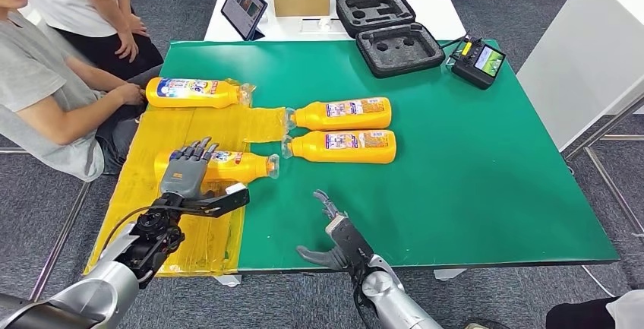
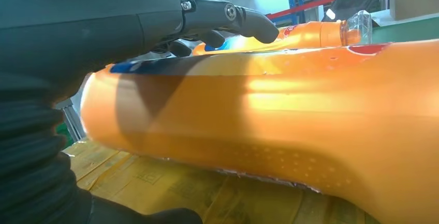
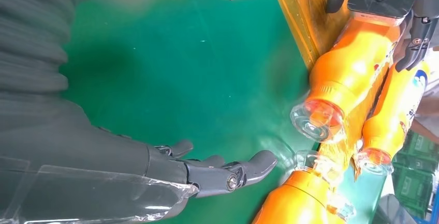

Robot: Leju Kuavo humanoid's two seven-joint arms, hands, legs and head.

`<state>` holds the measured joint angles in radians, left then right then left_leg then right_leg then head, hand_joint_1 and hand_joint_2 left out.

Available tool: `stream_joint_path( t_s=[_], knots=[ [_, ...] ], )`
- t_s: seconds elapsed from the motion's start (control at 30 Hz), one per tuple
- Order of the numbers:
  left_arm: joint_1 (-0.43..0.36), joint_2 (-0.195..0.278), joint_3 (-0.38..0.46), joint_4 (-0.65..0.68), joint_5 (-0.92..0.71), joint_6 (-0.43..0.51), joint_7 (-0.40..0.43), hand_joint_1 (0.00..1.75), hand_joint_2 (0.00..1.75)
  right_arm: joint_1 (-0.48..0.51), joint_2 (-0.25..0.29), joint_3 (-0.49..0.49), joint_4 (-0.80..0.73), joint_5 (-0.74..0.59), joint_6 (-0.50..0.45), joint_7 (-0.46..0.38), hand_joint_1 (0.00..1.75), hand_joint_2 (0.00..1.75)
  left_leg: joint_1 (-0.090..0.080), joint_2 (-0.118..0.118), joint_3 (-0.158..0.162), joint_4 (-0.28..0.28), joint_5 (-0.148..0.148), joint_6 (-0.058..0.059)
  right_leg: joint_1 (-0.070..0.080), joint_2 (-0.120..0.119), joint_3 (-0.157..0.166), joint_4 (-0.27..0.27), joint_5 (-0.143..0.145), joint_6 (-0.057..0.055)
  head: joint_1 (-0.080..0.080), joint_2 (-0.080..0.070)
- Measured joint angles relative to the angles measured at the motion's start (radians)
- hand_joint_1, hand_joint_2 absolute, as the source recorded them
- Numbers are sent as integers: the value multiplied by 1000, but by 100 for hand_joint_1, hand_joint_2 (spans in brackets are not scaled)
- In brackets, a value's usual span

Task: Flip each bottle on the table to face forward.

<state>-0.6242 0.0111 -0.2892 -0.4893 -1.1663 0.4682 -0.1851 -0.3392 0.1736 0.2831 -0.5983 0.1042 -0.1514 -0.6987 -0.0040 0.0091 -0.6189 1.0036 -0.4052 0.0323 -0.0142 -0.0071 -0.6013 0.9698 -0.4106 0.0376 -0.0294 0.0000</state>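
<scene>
The left hand (image 1: 187, 171) rests its fingers over the near bottle (image 1: 241, 166) at nine o'clock, apparently mid-flip, needing a roll next; the right hand (image 1: 334, 232) hovers empty, fingers spread.

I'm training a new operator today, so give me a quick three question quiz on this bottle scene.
1. True or false: the left hand is on an orange bottle lying on the yellow sheet.
2. How many orange bottles lie on the table?
3. The right hand is: A) gripping a bottle, B) open above the green mat, C) touching the remote controller.

Key: 1 true; 2 four; 3 B.
</scene>
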Motion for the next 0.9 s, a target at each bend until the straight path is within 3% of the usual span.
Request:
stream_joint_path(
  t_s=[0.5,0.77,0.9],
  knots=[
    [8,0,0,-3,-2,-5,-20,0,175,-8,0,0,12,1,5,0,0,175,0,0,0,0,0,0,0,0,0,0,0,0,0,0],
    [48,2,-27,-113,25,-123,-85,0,175,-14,-4,0,23,0,5,0,0,175,0,0,0,0,0,0,0,-1,1,0,0,0,0,0],
    [94,26,-61,-224,50,-193,-87,0,175,-16,-8,0,26,0,4,0,0,175,0,0,0,0,0,0,0,-1,1,0,0,0,0,0]
  ],
)
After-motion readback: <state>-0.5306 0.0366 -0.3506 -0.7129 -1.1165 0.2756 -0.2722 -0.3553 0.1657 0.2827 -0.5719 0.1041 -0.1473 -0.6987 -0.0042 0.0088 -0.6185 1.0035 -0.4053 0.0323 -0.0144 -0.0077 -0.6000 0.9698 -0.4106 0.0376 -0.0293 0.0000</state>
